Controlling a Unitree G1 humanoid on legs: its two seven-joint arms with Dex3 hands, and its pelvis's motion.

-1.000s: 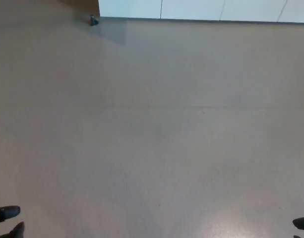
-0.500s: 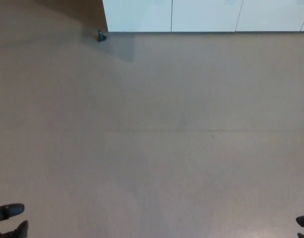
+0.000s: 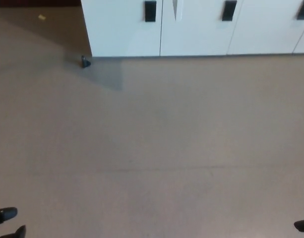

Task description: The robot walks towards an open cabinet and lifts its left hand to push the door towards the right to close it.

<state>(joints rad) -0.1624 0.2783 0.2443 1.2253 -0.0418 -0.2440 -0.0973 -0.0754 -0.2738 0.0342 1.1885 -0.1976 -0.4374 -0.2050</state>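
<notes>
A row of white cabinets (image 3: 191,29) with black handles (image 3: 150,11) runs along the top of the head view. Between two doors, a narrow white wedge (image 3: 177,10) stands out, as of the edge of a door standing wide open. Only a dark bit of my left hand (image 3: 7,220) shows at the bottom left corner, low and far from the cabinets. A small dark part of my right hand (image 3: 303,226) shows at the bottom right corner. Neither hand touches anything.
Brown floor (image 3: 156,148) stretches between me and the cabinets. A small dark door stop (image 3: 85,62) sits on the floor by the left cabinet corner. A pale scrap (image 3: 41,17) lies at the top left.
The whole picture has shifted: the cabinets sit lower in view and their black handles now show, so the camera has come closer. The hands stay at the bottom corners.
</notes>
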